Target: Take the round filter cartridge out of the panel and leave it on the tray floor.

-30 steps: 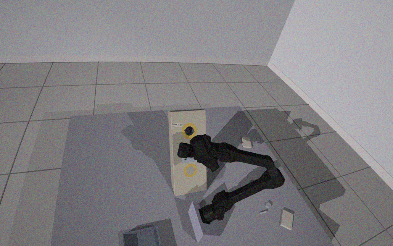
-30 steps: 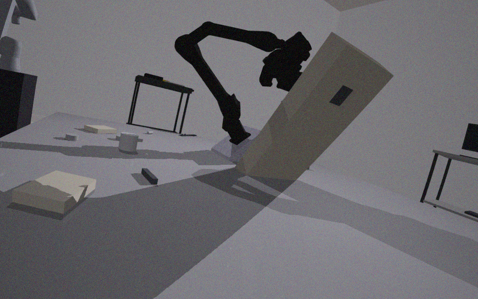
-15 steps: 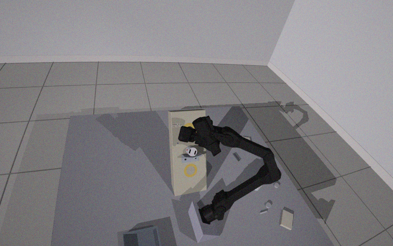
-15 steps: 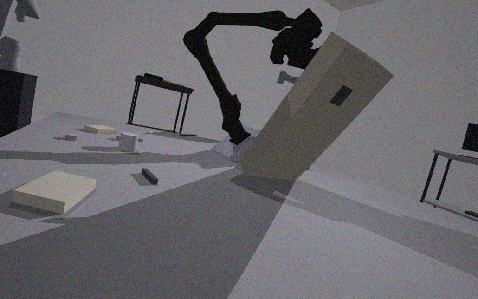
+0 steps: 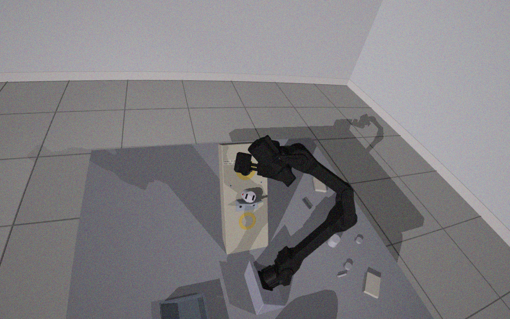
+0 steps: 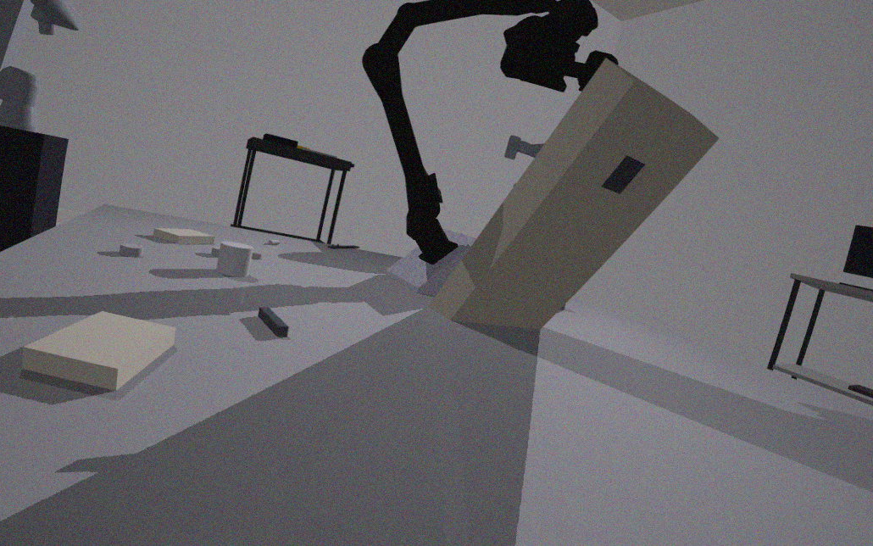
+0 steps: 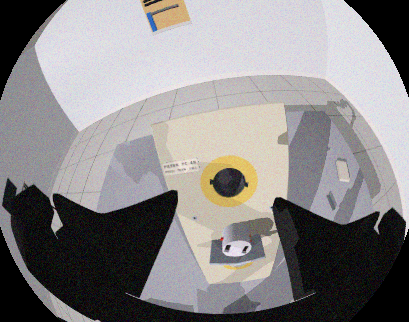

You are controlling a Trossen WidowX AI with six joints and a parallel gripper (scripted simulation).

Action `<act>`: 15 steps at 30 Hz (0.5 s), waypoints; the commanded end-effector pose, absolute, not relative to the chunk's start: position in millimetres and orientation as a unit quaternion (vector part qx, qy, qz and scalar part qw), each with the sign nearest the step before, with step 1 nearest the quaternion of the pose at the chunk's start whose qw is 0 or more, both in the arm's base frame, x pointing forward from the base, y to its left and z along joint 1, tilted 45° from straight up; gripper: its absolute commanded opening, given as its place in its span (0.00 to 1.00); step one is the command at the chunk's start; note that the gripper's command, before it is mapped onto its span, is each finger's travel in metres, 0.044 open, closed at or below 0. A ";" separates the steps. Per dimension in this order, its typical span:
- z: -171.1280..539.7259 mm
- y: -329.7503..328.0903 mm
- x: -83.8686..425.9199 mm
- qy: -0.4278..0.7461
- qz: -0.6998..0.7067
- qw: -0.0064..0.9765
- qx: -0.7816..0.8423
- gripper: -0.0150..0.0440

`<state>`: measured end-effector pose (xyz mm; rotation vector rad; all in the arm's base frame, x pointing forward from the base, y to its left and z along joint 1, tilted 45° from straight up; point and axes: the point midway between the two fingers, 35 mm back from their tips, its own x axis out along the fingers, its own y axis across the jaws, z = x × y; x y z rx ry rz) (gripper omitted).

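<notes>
The white filter cartridge (image 5: 249,196) (image 7: 236,245) is out of its socket, resting in a small grey bracket (image 5: 247,207) (image 7: 217,256) on the tilted cream panel (image 5: 245,239) (image 6: 582,224) (image 7: 260,120). Its two dark slots face outward. The round socket (image 7: 229,182) above it is dark and empty inside a yellow ring. My gripper (image 5: 253,166) (image 6: 574,69) (image 7: 227,201) is open, nothing between its fingers. It hangs in front of the socket, above the cartridge and apart from it. An open blue-grey tray (image 5: 181,296) stands at the bottom edge of the top view, partly cut off.
A second yellow ring (image 5: 239,220) marks the panel below the bracket. A pale angled block (image 5: 253,291) stands by the arm's base. Cream blocks (image 5: 372,283) (image 6: 97,346), a dark bar (image 5: 307,202) (image 6: 273,322) and a white cylinder (image 5: 333,240) (image 6: 234,259) lie to the right of the panel.
</notes>
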<state>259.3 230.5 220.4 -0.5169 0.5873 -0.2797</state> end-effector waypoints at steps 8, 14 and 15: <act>149.6 155.9 229.8 0.452 -0.176 0.808 -0.335 0.77; 145.1 152.2 233.9 0.452 -0.175 0.808 -0.334 0.77; 144.0 151.3 234.9 0.452 -0.175 0.808 -0.334 0.77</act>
